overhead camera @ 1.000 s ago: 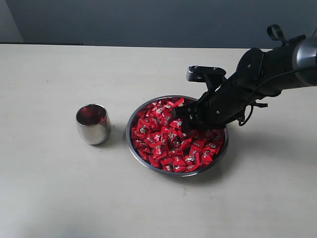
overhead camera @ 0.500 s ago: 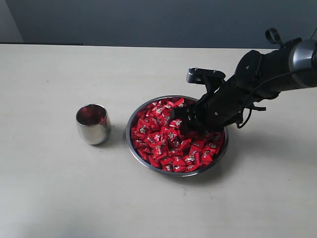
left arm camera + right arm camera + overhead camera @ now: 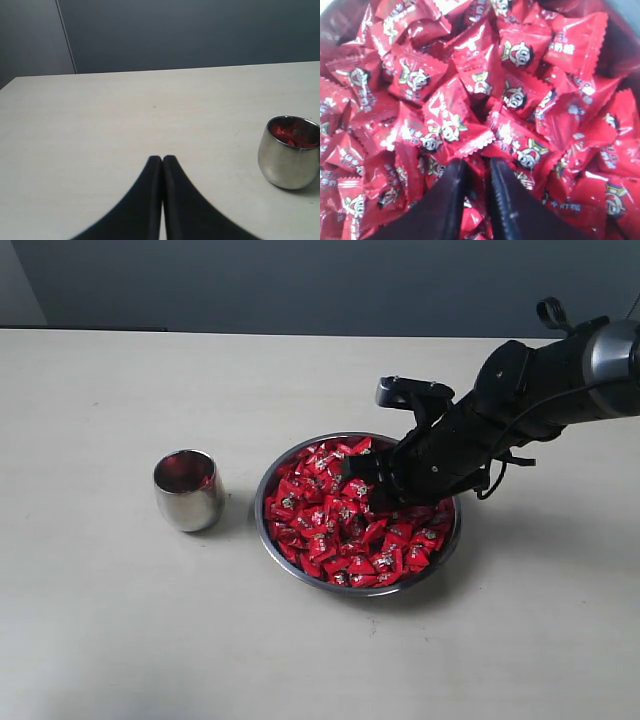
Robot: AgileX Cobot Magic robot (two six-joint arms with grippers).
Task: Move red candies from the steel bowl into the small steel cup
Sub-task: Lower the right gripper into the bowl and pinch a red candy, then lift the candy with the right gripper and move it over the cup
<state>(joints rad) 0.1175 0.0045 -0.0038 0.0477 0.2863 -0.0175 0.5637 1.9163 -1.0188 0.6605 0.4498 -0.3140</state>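
Red candies (image 3: 470, 125) sit pinched in the right gripper (image 3: 477, 169), its fingers nearly together, low in the heap. Shiny, crinkled wrappers with a cartoon mark fill the steel bowl (image 3: 259, 510). The small steel cup (image 3: 187, 502) nearby shows some red inside; I'd say most remains to move.

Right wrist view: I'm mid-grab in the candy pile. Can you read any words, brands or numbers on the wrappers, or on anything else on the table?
Red candies: white print beside a cartoon face on each wrapper, readable on some as 牛奶糖 (milk candy).
Steel bowl: no text or marking visible.
Small steel cup: no text or marking visible.
Nothing else in any view can be quoted as legible text.
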